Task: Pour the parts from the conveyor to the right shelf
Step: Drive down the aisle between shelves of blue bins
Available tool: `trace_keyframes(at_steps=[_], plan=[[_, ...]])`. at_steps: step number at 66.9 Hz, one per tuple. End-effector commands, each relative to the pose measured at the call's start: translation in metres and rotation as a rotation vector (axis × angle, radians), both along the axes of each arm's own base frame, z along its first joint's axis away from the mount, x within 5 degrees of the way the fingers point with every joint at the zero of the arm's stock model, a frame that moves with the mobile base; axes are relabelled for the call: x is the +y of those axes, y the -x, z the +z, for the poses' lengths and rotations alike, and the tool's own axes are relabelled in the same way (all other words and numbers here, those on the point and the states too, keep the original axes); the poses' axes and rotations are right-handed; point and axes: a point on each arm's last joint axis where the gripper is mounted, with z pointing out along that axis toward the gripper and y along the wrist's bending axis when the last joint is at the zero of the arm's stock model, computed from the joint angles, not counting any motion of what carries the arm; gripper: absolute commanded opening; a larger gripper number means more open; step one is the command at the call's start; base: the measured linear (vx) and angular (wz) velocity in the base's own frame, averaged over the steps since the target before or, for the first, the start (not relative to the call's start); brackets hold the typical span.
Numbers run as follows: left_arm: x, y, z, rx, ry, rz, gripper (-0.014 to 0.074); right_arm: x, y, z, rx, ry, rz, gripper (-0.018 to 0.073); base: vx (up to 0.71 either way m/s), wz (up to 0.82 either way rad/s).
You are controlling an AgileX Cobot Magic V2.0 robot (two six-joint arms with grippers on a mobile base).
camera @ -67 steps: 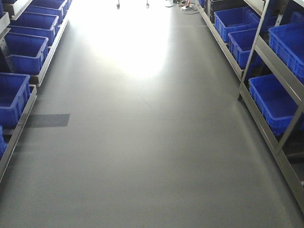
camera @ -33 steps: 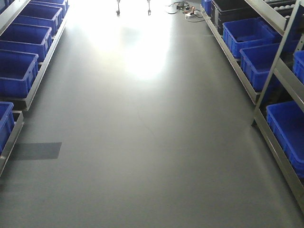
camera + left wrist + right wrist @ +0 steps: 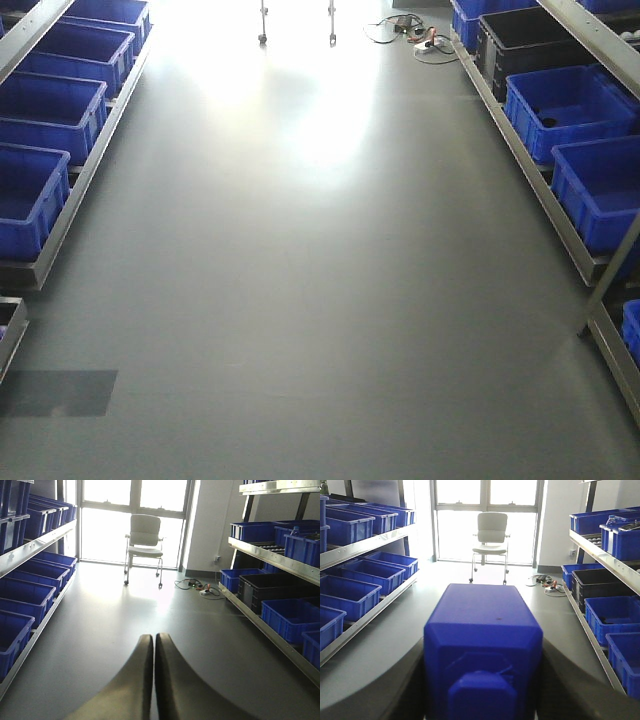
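Robot in transit. The front view has swung square to the aisle (image 3: 320, 300) and advanced toward the chair (image 3: 145, 535). The right gripper (image 3: 482, 652) clamps the blue block (image 3: 482, 612); the left gripper (image 3: 153, 642) is pressed together, empty. The right shelf (image 3: 543, 205) runs alongside; delivery appears pending.

A smooth grey floor (image 3: 320, 300) ran the length of the aisle. At twelve o'clock stood tall windows (image 3: 132, 510), and daylight through them threw a white glare (image 3: 310, 110) on the floor. Before the glass a pale chair (image 3: 145, 537) with armrests faced down the aisle. A plain white wall (image 3: 210, 525) rose at one o'clock, with loose cables (image 3: 200, 586) at its foot. At eight o'clock lay a darker rectangular patch (image 3: 60, 392).
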Motion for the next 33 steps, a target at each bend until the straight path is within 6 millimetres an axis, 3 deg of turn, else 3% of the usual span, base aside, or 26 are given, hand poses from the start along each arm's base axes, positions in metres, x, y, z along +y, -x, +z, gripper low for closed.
trace_keyframes(at_steps=[1,18,33], plan=[[-0.0005,-0.0001,-0.0001,-0.06,0.016,-0.008,-0.0006,-0.0002,0.002,0.0154,-0.099,0.0,-0.001,-0.0004,0.53,0.03],[-0.0005,-0.0001,-0.0001,-0.06,0.016,-0.008,-0.0006,-0.0002,0.002,0.0154,-0.099,0.0,-0.001,-0.0004,0.51,0.11],[-0.0005,-0.0001,-0.0001,-0.06,0.016,-0.008,-0.0006,-0.0002,0.002,0.0154,-0.099,0.0,-0.001,-0.0004,0.44,0.5]])
